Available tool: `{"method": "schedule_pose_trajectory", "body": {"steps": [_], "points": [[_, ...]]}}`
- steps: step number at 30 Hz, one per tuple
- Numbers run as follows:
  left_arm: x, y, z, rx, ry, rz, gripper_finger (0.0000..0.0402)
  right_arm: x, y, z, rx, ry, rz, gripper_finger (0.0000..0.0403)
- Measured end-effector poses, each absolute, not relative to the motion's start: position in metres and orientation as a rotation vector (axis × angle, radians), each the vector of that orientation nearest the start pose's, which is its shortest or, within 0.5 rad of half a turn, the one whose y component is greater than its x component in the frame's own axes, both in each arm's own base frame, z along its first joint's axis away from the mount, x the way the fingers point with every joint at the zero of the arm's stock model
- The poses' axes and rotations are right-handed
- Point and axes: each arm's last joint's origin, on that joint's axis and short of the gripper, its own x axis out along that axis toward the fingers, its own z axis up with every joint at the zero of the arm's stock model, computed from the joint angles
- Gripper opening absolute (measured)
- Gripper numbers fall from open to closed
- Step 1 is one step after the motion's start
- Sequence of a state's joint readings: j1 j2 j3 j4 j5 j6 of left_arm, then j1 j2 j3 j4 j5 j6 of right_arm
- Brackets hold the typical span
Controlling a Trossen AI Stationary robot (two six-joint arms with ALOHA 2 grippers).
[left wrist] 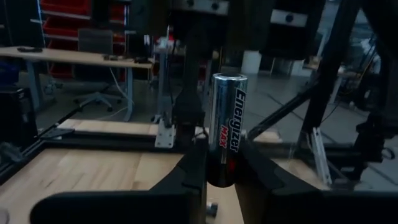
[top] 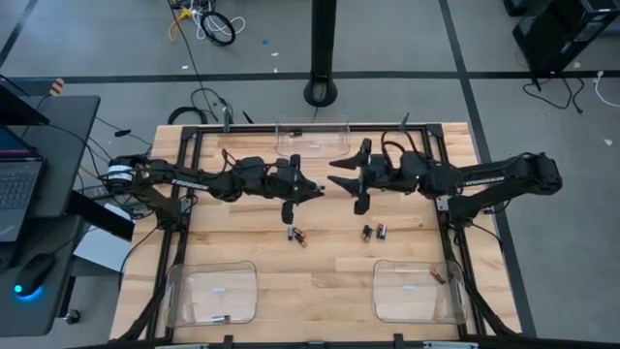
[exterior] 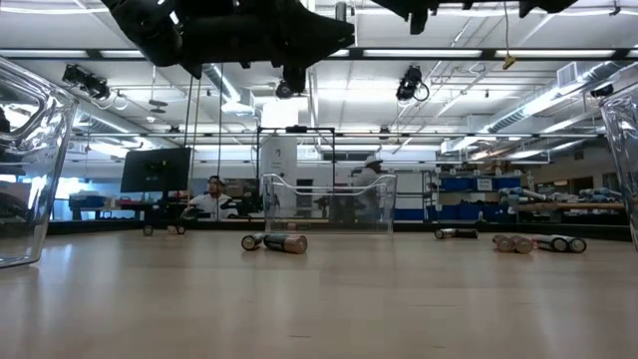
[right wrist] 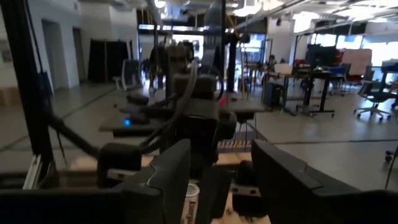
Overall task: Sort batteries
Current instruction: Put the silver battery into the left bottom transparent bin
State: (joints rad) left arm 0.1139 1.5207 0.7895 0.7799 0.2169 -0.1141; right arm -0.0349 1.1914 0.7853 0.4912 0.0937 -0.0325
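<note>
Left wrist view shows the nearest thing first: the left gripper (left wrist: 221, 168) is closed on a large silver battery (left wrist: 228, 121), clamped at its lower end so that the cell stands upright between the two dark fingers and the label can be read. I think it is gripped low like this so that the free end can pass to the other arm or drop clean into a bin. In the high view the left gripper (top: 308, 187) and the right gripper (top: 341, 174) face each other above the middle of the table, near but not touching, which looks to me like a handover being prepared. The right gripper (right wrist: 221, 177) has its fingers spread wide apart with nothing between them, probably to receive the cell. Lower on the table, toward the front edge, a small group of batteries (top: 297, 235) lies under the left arm, and another small group (top: 374, 232) lies just under the right arm; they wait on the bare wood. At the front corners stand the left bin (top: 211, 294), with one cell near its front wall, and the right bin (top: 418, 290), with one cell near its far corner, so the sorting is begun but not finished. Farthest, at the back edge, is a third clear bin (top: 312, 136).
</note>
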Motion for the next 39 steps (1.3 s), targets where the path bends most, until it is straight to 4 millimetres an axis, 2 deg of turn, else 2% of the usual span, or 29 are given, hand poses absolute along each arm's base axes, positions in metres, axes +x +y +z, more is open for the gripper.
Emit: {"method": "schedule_pose_trajectory", "body": {"steps": [5, 13, 20, 24, 28, 34, 39], "points": [[0.318, 0.03, 0.258, -0.057, 0.117, -0.106, 0.0058, 0.258, -0.013, 0.311, -0.051, 0.031, -0.185, 0.0127], [0.306, 0.014, 0.288, 0.092, 0.603, -0.098, 0.0058, 0.259, -0.017, 0.298, -0.063, 0.155, -0.237, 0.0012], [0.278, -0.018, 0.283, 0.09, 1.022, -0.162, 0.0058, 0.269, -0.018, 0.283, -0.076, 0.218, -0.237, 0.0028], [0.261, -0.036, 0.276, 0.067, 1.197, -0.146, 0.0058, 0.273, -0.018, 0.278, -0.073, 0.238, -0.237, 0.0014], [0.25, -0.055, 0.273, 0.06, 1.29, -0.155, 0.0058, 0.273, -0.018, 0.277, -0.074, 0.25, -0.236, 0.0008], [0.233, -0.084, 0.27, -0.012, 1.392, -0.12, 0.0058, 0.273, -0.018, 0.276, -0.081, 0.261, -0.235, 0.0027], [0.216, -0.108, 0.253, -0.115, 1.466, -0.059, 0.0058, 0.272, -0.019, 0.274, -0.128, 0.281, -0.232, 0.0012]]}}
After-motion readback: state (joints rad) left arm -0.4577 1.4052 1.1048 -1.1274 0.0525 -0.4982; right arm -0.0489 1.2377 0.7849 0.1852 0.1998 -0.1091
